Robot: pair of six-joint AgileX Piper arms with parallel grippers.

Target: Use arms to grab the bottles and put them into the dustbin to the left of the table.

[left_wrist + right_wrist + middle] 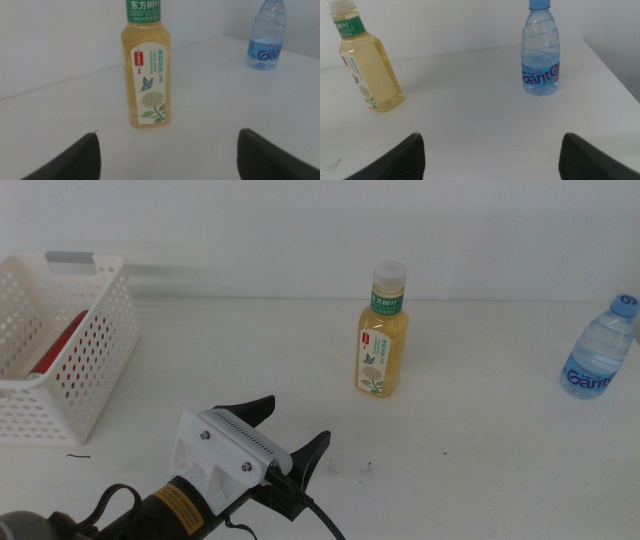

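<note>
The yellow tea bottle point(382, 340) with white cap and green label stands upright mid-table. The clear blue-capped water bottle point(598, 352) stands at the far right. A red soda can point(60, 342) lies inside the white perforated dustbin point(105, 355) at the left. My left gripper point(293, 425) is open and empty at the lower left, short of the tea bottle point(146, 75) and pointing at it. My right gripper point(491, 135) is open and empty, out of the middle view. It faces the water bottle point(541, 50), with the tea bottle point(367, 70) off to one side.
The white table point(480, 460) has a few tiny dark specks near its front middle. The dustbin's grey handle bar point(70, 260) is at its far rim. The water bottle also shows in the left wrist view point(267, 35), behind the tea bottle.
</note>
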